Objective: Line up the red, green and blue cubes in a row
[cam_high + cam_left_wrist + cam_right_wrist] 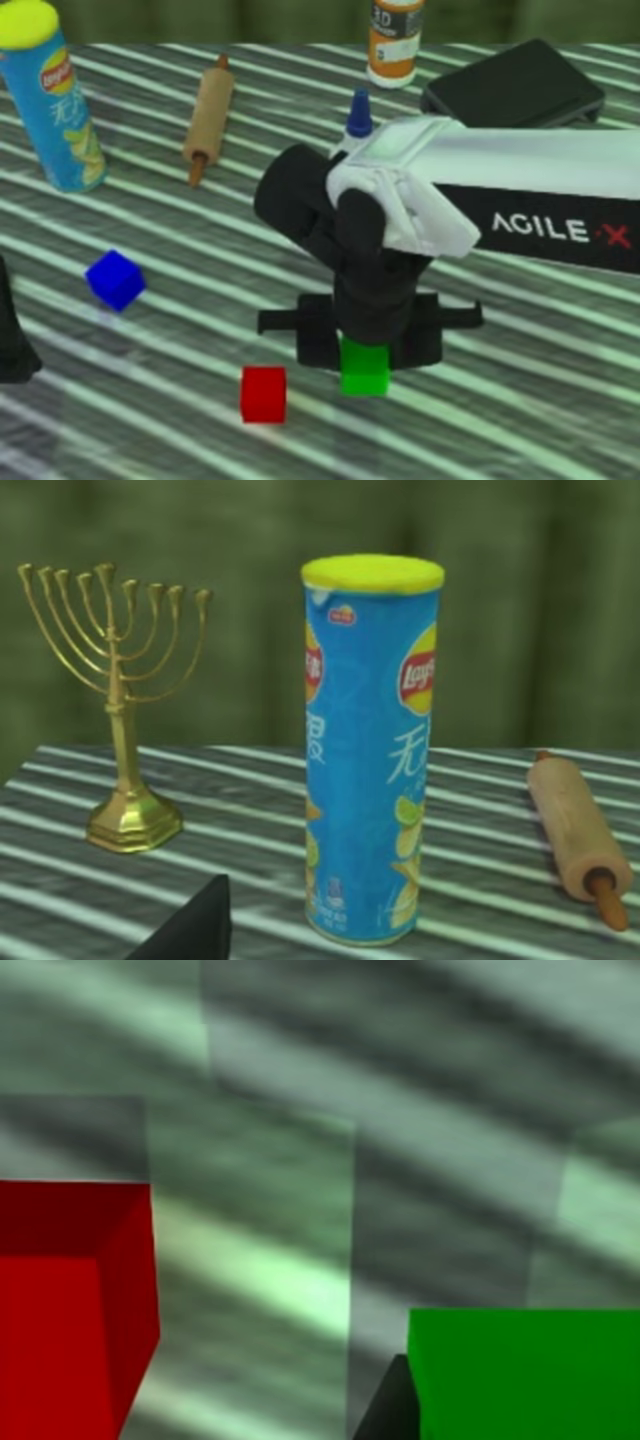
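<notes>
The green cube (365,375) sits between the fingers of my right gripper (368,345), which points down at the front middle of the table and is shut on the cube. The gripper body hides its top. In the right wrist view the green cube (525,1380) fills the lower corner with a dark fingertip (385,1410) against its side. The red cube (263,393) lies on the table just left of the green one, a small gap between them; the right wrist view shows the red cube (60,1330) too. The blue cube (115,280) lies alone at the left. My left gripper (10,345) is parked at the left edge, open.
Along the back stand a blue chips can (50,100), a rolling pin (208,115), a glue bottle (358,120) half behind my right arm, an orange-labelled bottle (395,40) and a black box (515,85). A brass candelabrum (120,710) shows in the left wrist view.
</notes>
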{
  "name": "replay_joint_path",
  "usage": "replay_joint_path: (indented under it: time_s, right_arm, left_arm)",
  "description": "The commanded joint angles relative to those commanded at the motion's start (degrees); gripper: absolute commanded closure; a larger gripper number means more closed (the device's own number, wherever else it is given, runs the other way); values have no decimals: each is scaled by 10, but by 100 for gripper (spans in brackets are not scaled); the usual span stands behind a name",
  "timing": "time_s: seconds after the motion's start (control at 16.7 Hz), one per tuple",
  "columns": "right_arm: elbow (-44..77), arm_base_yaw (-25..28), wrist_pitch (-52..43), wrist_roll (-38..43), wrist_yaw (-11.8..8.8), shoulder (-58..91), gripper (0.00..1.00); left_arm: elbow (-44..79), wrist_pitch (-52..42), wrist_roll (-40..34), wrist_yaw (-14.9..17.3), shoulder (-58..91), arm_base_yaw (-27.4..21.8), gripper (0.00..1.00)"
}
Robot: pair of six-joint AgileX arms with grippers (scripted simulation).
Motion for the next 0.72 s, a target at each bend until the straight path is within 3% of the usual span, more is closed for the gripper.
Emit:
replay_joint_path:
  time_s: [0.24,0.48,0.72]
  right_arm:
    - [-43,1,63,2,3,21,100]
    - [-46,2,67,2,3,23,100]
    - [-46,2,67,2,3,23,70]
  left_arm:
    - [0,0,0,0,0,0,0]
    - [0,0,0,0,0,0,0]
    - [0,0,0,0,0,0,0]
